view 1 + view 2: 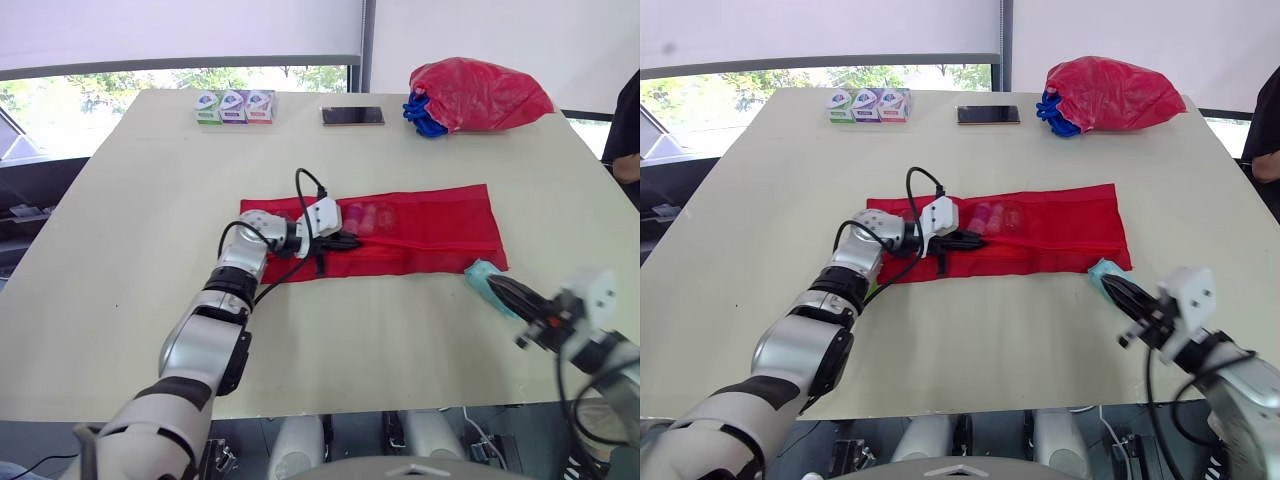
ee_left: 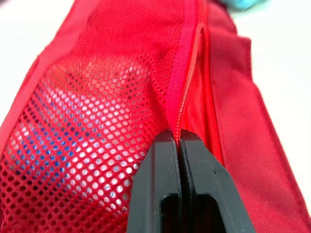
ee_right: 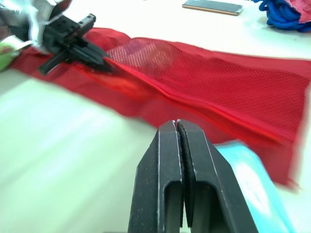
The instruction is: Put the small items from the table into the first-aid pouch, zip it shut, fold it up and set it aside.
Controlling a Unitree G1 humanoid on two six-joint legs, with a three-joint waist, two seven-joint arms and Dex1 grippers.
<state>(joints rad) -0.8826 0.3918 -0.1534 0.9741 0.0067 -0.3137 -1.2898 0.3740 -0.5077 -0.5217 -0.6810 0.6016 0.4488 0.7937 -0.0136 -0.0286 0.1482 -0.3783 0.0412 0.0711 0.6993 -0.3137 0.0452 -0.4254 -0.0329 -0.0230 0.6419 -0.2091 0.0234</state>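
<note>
A pale table [image 1: 120, 250] stood before a window. At the lower right, the right gripper [image 1: 500, 288] had its fingers together beside a teal packet [image 1: 480, 274], though they were starting to open; I could not tell if they pinched it. In the centre lay the red pouch [image 1: 430, 225], unfolded, with small bottles [image 1: 365, 215] under its mesh. The left gripper [image 1: 348, 241] was clamped on the zip [image 2: 187, 77], seemingly to work it. At the top stood boxes [image 1: 234, 106], a phone [image 1: 352, 116] and a red bag [image 1: 478, 93], well apart, blocking nothing.
</note>
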